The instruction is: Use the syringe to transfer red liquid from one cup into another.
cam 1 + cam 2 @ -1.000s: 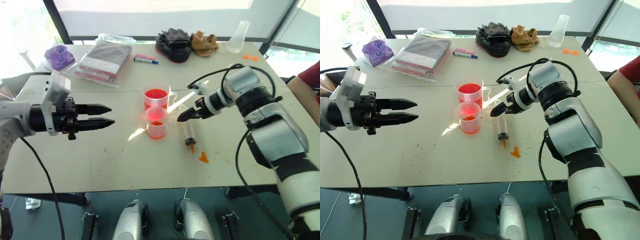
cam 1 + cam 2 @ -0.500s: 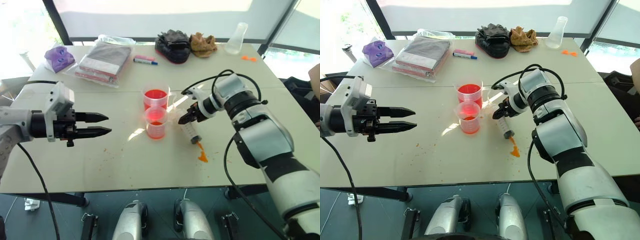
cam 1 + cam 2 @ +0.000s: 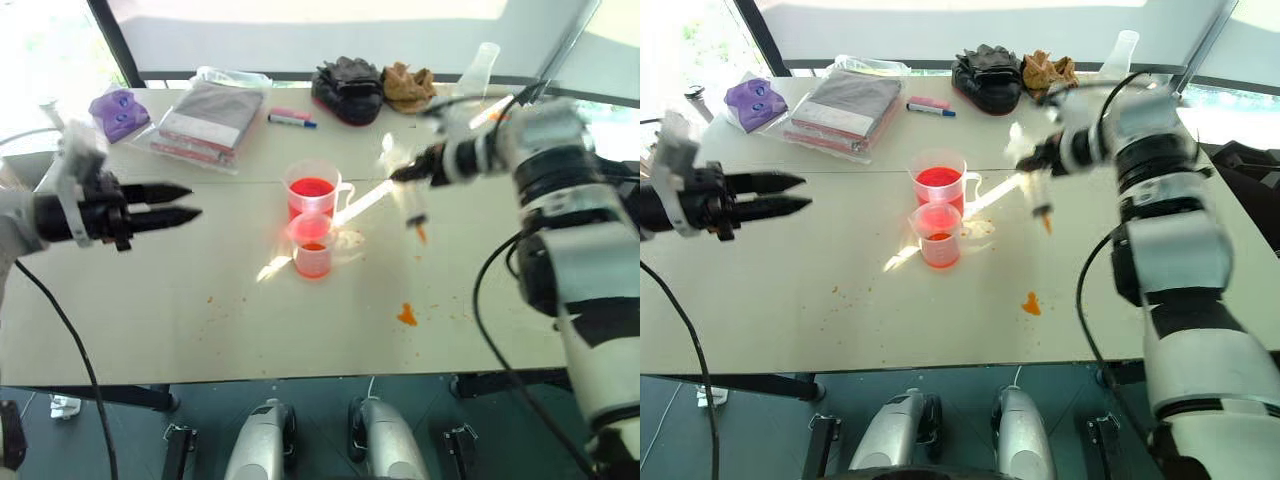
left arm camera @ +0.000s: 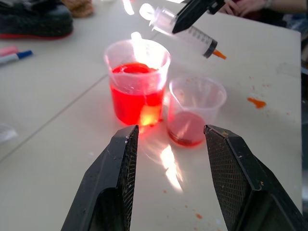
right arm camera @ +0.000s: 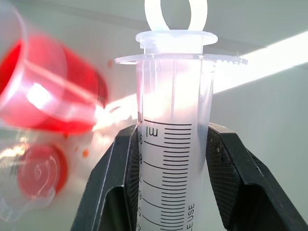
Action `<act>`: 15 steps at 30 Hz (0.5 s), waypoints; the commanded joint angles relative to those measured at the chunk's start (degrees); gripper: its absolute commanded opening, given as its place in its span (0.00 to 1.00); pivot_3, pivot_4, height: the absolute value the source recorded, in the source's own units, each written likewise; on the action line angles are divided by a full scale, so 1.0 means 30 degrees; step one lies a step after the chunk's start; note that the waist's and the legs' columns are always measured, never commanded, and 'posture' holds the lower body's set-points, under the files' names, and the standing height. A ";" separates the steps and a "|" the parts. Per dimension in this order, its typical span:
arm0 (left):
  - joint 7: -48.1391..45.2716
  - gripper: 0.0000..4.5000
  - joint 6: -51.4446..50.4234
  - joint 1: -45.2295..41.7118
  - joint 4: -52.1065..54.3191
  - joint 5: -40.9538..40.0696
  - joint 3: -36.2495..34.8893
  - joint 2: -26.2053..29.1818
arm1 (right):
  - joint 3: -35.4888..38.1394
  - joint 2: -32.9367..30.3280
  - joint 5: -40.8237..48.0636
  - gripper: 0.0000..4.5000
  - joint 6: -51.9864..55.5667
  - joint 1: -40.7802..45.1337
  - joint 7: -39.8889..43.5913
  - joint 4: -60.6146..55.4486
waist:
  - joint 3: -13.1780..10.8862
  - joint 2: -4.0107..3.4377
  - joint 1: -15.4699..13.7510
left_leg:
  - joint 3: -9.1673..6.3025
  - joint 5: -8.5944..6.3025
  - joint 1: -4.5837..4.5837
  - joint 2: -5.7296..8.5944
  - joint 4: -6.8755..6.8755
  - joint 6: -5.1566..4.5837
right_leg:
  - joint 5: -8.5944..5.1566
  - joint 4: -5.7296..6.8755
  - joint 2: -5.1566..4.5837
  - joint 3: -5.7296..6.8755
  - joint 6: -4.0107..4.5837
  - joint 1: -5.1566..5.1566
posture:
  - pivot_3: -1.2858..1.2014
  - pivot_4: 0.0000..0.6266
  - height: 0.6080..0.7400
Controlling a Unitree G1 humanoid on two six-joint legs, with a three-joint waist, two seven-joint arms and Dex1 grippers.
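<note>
Carrying the syringe (image 3: 415,208) in the air is the step in hand: in the left eye view the right gripper (image 3: 408,176) has it pinched near the plunger end, nozzle hanging down, off the surface (image 3: 200,300) and to the right of the larger beaker (image 3: 315,190). Small tumbler (image 3: 312,246) stands just in front of the beaker, touching or nearly so. Orange smear (image 3: 406,315) lies on the surface, nearer the robot than the beaker and off to the right. Left gripper (image 3: 172,202) hovers well to the left of the beaker, jaws spread, holding nothing.

Right eye view: same layout; marker pen (image 3: 930,107) and flask (image 3: 1119,58) sit far behind the beaker, not in play.

Left wrist view: spread jaws frame both cups; beaker holds a deep fill of red liquid (image 4: 134,96), tumbler only a shallow red layer at the bottom. Syringe is tilted above and behind the tumbler, barrel looks empty.

Right wrist view: jaws pressed against the barrel on both sides, just below the flange, plunger fully pushed in.

Judgement: pickup done, no draw yet. Next move likely calls for swinging the nozzle over the beaker, dipping it into the liquid, then pulling the plunger, probably needing the left gripper.
</note>
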State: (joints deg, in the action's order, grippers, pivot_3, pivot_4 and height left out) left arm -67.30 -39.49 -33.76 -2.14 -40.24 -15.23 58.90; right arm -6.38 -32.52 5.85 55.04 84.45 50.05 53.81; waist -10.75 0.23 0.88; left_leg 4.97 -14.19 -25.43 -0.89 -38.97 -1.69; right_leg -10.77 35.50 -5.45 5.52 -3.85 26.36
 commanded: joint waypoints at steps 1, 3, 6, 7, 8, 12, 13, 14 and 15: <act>0.0684 0.50 0.1441 -0.2547 -0.2286 0.1047 0.0038 -0.0438 | 0.1594 0.0604 0.0597 0.32 -0.4734 -0.0701 -0.1107 -0.3701 | 0.0004 0.0007 0.0108 | 0.0006 0.0000 0.0019 0.0000 0.0009 0.0001 | 0.0001 0.0001 0.0003 0.0000 -0.0004 -0.0011 | 0.52 0.24 1.00; 0.1215 0.50 0.2753 -0.4943 -0.4605 0.2300 0.0820 -0.1259 | 0.3138 0.1986 0.1718 0.32 -0.7488 -0.1282 -0.1810 -0.5060 | 0.0007 0.0011 0.0167 | 0.0039 0.0002 0.0030 0.0006 0.0011 0.0003 | 0.0010 0.0003 0.0017 -0.0002 -0.0015 -0.0011 | 0.52 0.24 1.00; 0.1394 0.50 0.4700 -0.8512 -0.7959 0.3845 0.1855 -0.2689 | 0.4517 0.4521 0.3345 0.32 -0.9840 -0.2006 -0.2109 -0.6327 | -0.0002 0.0024 0.0119 | 0.0066 0.0032 0.0037 0.0004 0.0002 0.0045 | 0.0021 0.0056 0.0033 -0.0003 -0.0022 -0.0008 | 0.52 0.24 1.00; 0.1296 0.50 0.5238 -0.9404 -0.8876 0.4266 0.2105 -0.3033 | 0.4748 0.5183 0.3624 0.32 -1.0391 -0.2201 -0.2261 -0.6550 | -0.0002 0.0024 0.0100 | 0.0088 0.0041 0.0033 0.0003 -0.0012 0.0058 | 0.0022 0.0128 0.0035 -0.0004 -0.0023 0.0002 | 0.52 0.24 1.00; 0.1128 0.50 0.5811 -1.0343 -0.9888 0.4666 0.2316 -0.3401 | 0.4890 0.5845 0.3899 0.32 -1.0840 -0.2432 -0.2355 -0.6723 | -0.0004 0.0026 0.0083 | 0.0093 0.0044 0.0031 0.0003 -0.0017 0.0063 | 0.0022 0.0175 0.0031 -0.0004 -0.0023 0.0010 | 0.52 0.24 1.00; 0.0695 0.50 0.7790 -1.3520 -1.3708 0.5718 0.2574 -0.4668 | 0.4743 0.7608 0.4300 0.32 -1.2754 -0.3745 -0.2623 -0.7104 | -0.0011 0.0056 -0.0071 | 0.0084 0.0086 0.0013 0.0005 -0.0031 0.0135 | 0.0018 0.0177 0.0023 -0.0001 -0.0028 0.0008 | 0.52 0.24 1.00; 0.0732 0.50 0.8207 -1.4110 -1.4565 0.5929 0.2520 -0.4953 | 0.4611 0.7817 0.4320 0.32 -1.2886 -0.4084 -0.2623 -0.7220 | -0.0011 0.0059 -0.0100 | 0.0080 0.0081 0.0010 0.0006 -0.0035 0.0127 | 0.0017 0.0170 0.0010 -0.0001 -0.0031 0.0003 | 0.52 0.24 1.00; 0.0534 0.50 0.8581 -1.4524 -1.5171 0.6139 0.2591 -0.5226 | 0.4465 0.7970 0.4266 0.32 -1.3134 -0.4429 -0.2658 -0.7300 | -0.0012 0.0061 -0.0093 | 0.0079 0.0073 0.0008 0.0014 -0.0043 0.0112 | 0.0015 0.0170 -0.0008 -0.0001 -0.0035 -0.0004 | 0.52 0.24 1.00; 0.0352 0.50 0.8997 -1.4817 -1.5634 0.6390 0.2717 -0.5493 | 0.4350 0.8090 0.4208 0.32 -1.3267 -0.4731 -0.2751 -0.7362 | -0.0012 0.0061 -0.0085 | 0.0081 0.0029 0.0008 0.0019 -0.0054 0.0036 | 0.0015 0.0169 -0.0019 -0.0002 -0.0037 -0.0008 | 0.52 0.24 1.00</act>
State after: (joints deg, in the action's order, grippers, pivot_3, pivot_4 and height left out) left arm -65.37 -15.07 -76.10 -47.61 -22.24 -7.17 42.87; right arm 6.06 -8.37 17.79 17.19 70.03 42.26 34.35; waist -10.78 0.41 0.62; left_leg 5.21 -14.11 -25.41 -0.80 -39.15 -1.61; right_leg -10.73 36.01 -5.54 5.51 -3.97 26.33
